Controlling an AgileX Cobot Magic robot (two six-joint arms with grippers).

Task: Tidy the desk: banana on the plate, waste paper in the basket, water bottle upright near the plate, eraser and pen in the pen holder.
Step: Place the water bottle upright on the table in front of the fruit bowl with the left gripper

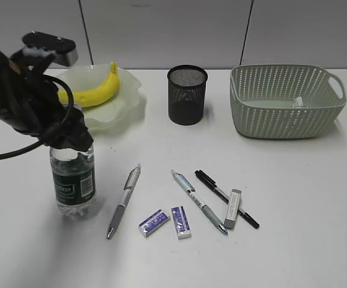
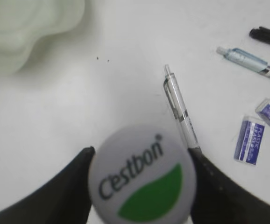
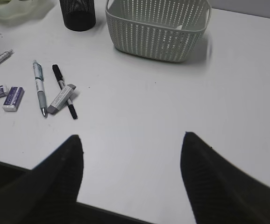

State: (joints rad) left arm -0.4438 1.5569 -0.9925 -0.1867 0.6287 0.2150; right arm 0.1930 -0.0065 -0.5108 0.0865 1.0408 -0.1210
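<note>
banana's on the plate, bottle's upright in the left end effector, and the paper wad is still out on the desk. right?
Not quite: the paper wad is already in the basket, as the exterior view shows. The rest holds: the banana is on the plate, and the left end effector is at the upright bottle's cap.

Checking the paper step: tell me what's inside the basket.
In the basket, a small white wad, apparently the paper, lies by the right wall on the floor. The rest of the visible floor looks bare; the near wall hides the strip behind it.
</note>
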